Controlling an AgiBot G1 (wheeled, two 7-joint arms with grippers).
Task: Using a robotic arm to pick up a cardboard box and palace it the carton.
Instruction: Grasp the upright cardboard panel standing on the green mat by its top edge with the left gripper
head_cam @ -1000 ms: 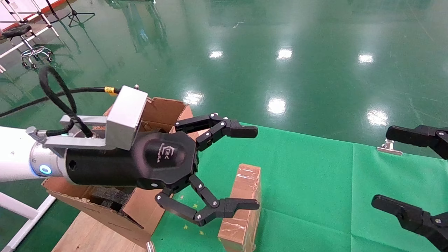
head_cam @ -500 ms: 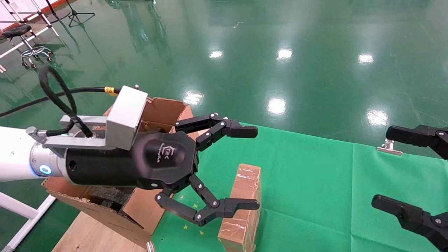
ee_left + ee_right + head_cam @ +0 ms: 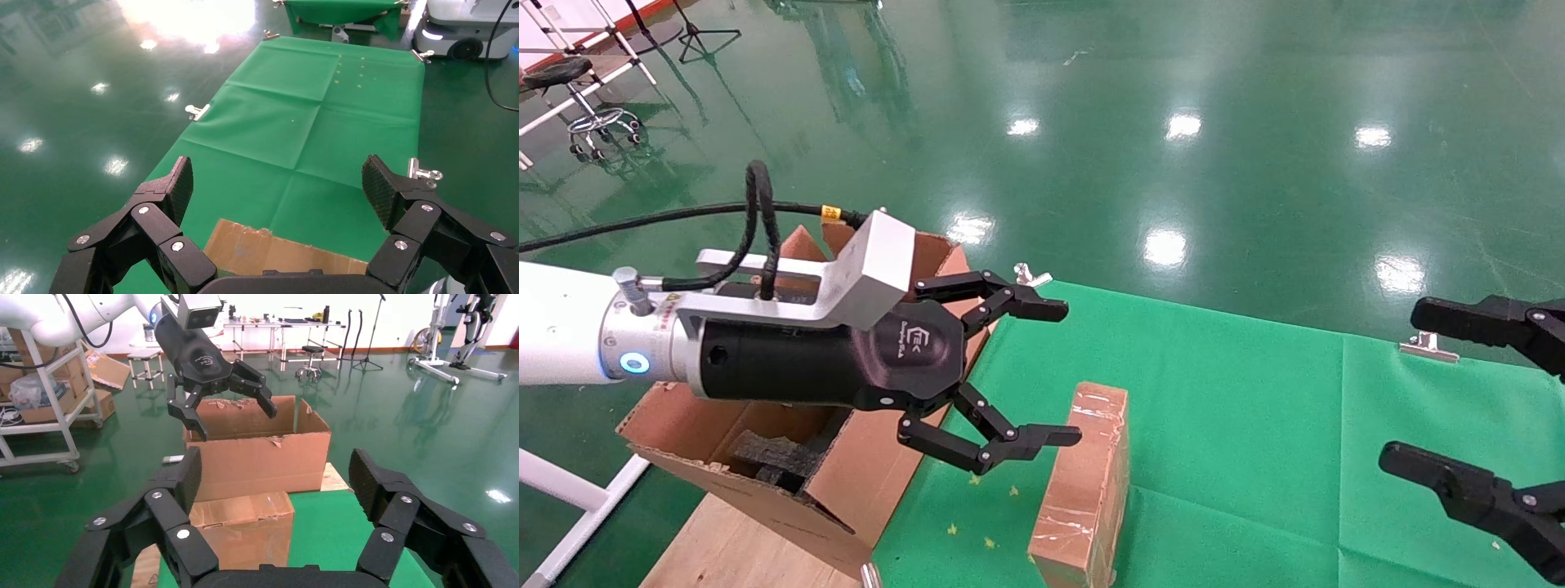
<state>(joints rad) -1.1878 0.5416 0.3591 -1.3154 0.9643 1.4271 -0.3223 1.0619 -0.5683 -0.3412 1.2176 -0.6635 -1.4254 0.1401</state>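
Observation:
The small taped cardboard box [image 3: 1087, 482] stands on the green cloth near the front edge. My left gripper [image 3: 1060, 372], on the white arm, is open and empty. It hovers just left of the box, above the carton's near flap, with its fingers apart from the box. The left wrist view shows the box [image 3: 269, 251] below the open left gripper [image 3: 278, 184]. The large carton [image 3: 789, 457] stands left of the cloth with dark foam inside. My right gripper [image 3: 1411, 388] is open and empty at the right edge. The right wrist view shows the right gripper [image 3: 278, 473], the box [image 3: 242, 530], the carton [image 3: 257, 456] and the left gripper [image 3: 232, 416].
The green cloth [image 3: 1238, 425] covers the table and is held by metal clips [image 3: 1428, 347]. The carton rests on a wooden board [image 3: 723, 547]. A white frame [image 3: 568, 523] stands at the lower left. A glossy green floor lies beyond.
My left gripper has drawn back to the left, away from the box and toward the carton, staying open. Its lower finger still overlaps the box in the head view. The right gripper has barely moved.

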